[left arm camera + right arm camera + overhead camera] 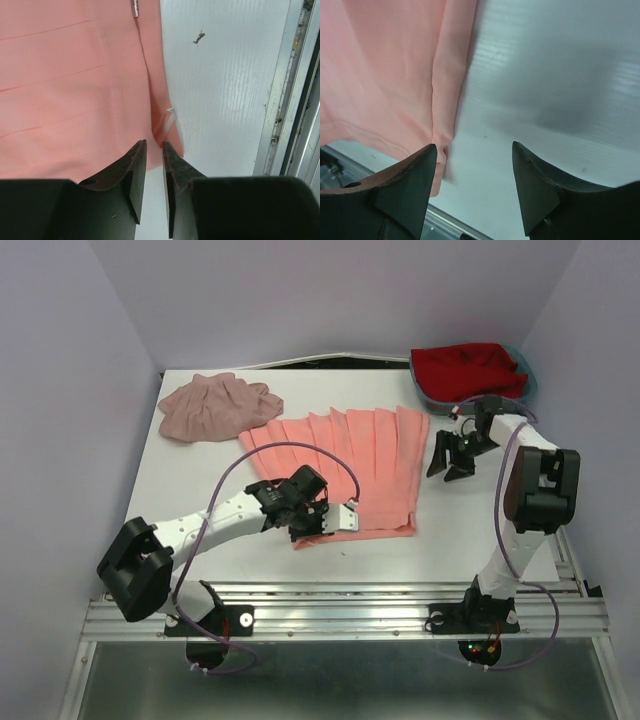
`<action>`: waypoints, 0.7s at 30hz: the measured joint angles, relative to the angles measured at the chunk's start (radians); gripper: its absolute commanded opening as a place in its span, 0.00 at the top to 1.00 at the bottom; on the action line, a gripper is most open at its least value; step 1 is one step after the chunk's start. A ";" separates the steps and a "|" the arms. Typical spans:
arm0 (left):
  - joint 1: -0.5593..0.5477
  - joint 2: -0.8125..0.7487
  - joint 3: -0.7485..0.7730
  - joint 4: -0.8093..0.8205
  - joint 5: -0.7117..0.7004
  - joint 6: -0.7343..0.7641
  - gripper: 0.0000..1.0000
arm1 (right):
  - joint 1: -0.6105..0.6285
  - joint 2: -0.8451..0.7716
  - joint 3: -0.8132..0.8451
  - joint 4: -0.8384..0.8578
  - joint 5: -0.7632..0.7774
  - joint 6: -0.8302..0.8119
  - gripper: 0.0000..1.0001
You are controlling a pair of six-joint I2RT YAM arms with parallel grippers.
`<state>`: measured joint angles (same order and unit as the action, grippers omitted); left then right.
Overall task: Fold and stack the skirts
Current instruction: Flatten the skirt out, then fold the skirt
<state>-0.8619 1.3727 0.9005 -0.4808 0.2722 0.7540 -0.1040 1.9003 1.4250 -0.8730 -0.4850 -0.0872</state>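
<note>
**Skirt folding: barely started, left pincer over the coral one**

The left pincer (335, 522) has its jaws pulled almost together with only a slim gap. In the wrist view (153, 144) the near edge of the coral skirt (75, 85) runs right under that gap at the tips, next to a little white hanger loop (169, 120). It holds nothing and hovers above the edge.

The right pincer (448, 468) is spread wide and holds nothing. Its wrist view (474, 146) shows one finger over the skirt's right side edge (385, 75) and the other over bare counter (555, 65).

The coral skirt (350, 455) lies spread flat, pleats fanned, in the middle of the counter (200, 490). Its narrow end points at the near edge and its wide hem at the far edge. The left pincer sits at the narrow end and the right one just beside the right flank.

The mauve skirt (215, 405) is bunched up at the far left corner, well apart from both pincers. A bin (420, 390) with red cloth (470, 370) sits at the far right corner.

Progress-wise it looks like step one. Nothing is folded, nothing is stacked, and the coral skirt shows no crease. Both folds and the stacking are left to do.
</note>
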 measured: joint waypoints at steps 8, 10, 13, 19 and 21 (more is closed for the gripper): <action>-0.034 0.108 0.069 0.012 -0.019 0.003 0.68 | -0.005 0.041 -0.110 -0.060 -0.160 0.005 0.36; -0.031 0.124 0.069 0.029 -0.029 -0.020 0.68 | -0.002 0.041 -0.124 -0.060 -0.180 0.006 0.37; -0.003 0.132 0.068 0.063 -0.029 -0.066 0.67 | -0.001 0.040 -0.163 -0.053 -0.200 0.006 0.38; 0.068 0.123 0.051 0.088 -0.028 -0.108 0.69 | 0.011 0.066 -0.230 -0.051 -0.266 0.023 0.39; 0.071 0.110 0.025 0.084 -0.021 -0.106 0.71 | 0.025 0.071 -0.245 -0.047 -0.278 0.035 0.42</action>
<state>-0.7906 1.4826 0.9257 -0.3973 0.2512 0.6483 -0.0788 1.9717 1.1801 -0.9195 -0.7628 -0.0521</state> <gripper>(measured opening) 0.309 0.614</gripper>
